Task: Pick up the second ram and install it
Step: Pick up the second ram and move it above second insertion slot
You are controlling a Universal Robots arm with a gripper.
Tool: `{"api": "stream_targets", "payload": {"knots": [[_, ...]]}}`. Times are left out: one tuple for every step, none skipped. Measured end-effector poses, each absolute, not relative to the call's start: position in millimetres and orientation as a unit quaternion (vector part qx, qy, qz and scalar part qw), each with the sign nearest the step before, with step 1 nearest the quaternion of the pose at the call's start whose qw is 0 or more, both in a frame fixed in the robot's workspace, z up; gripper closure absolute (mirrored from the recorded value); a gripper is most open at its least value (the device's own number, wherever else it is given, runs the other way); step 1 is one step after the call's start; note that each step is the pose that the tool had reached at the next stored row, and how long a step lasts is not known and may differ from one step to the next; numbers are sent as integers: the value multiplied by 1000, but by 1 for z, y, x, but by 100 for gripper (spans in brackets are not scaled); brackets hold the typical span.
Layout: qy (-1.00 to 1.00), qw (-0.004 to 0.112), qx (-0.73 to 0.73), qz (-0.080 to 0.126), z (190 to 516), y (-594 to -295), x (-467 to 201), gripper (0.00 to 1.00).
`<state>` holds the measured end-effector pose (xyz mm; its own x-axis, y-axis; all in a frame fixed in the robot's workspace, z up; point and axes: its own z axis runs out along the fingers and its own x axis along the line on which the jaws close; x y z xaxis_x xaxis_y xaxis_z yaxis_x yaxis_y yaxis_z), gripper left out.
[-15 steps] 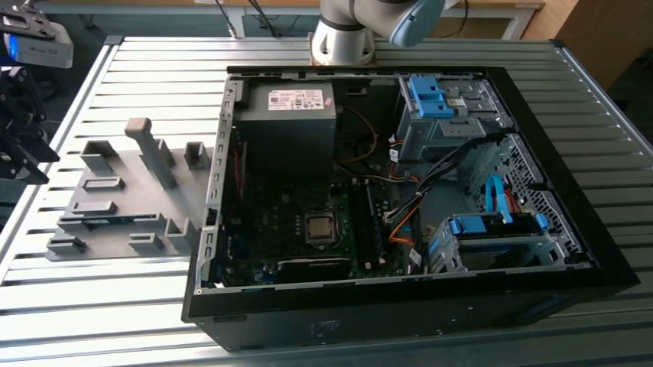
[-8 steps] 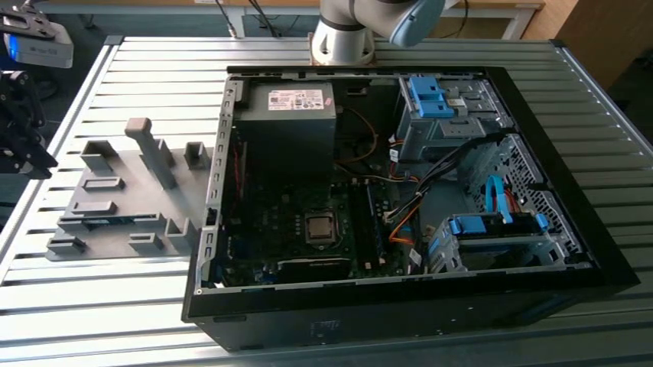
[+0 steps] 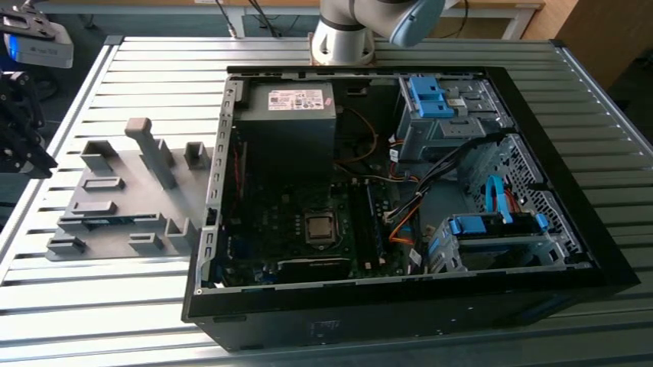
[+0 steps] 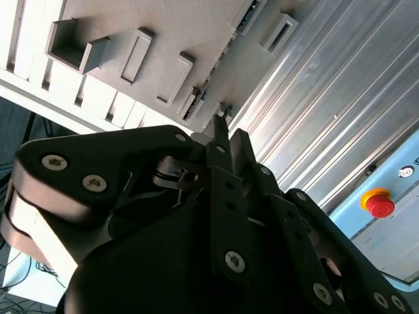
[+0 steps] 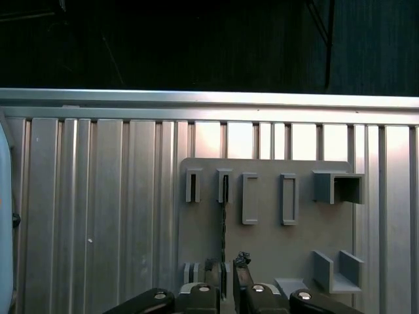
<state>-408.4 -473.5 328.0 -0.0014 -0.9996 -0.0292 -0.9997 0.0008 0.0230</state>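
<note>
The second ram [image 5: 222, 226] is a thin dark strip standing on edge in the grey fixture plate [image 5: 262, 248], running from one slotted block toward my fingers. In the exterior view the ram [image 3: 110, 222] lies low on that plate [image 3: 133, 199], left of the computer case, with blue at one end. My gripper [image 5: 227, 265] hangs above the ram's near end, apart from it, its fingers open by a narrow gap with nothing between them. The second wrist view shows the gripper [image 4: 229, 134] over the same strip [image 4: 208, 85]. In the exterior view the gripper [image 3: 26, 145] is at the left edge.
An open computer case [image 3: 219, 191] fills the middle of the slatted metal table, with a power supply [image 3: 290, 99], a processor socket [image 3: 321, 227] and blue drive brackets [image 3: 429, 95]. Grey upright blocks [image 3: 153, 153] rise from the fixture plate. A red stop button [image 4: 380, 204] sits beyond the table.
</note>
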Motion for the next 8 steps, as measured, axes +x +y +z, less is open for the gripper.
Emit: {"api": "stream_targets", "payload": {"knots": [[707,2,-707,18,328,-473,-408,75],[707,2,-707,18,328,-474,-408,75],[707,2,-707,18,328,-474,-408,68],[707,2,-707,18,328,-474,-408,68],[707,2,-707,18,328,-474,-408,68],[707,2,-707,18,328,-474,-408,68],[707,2,-707,18,328,-474,-408,68],[707,2,-707,18,328,-474,-408,70]]}}
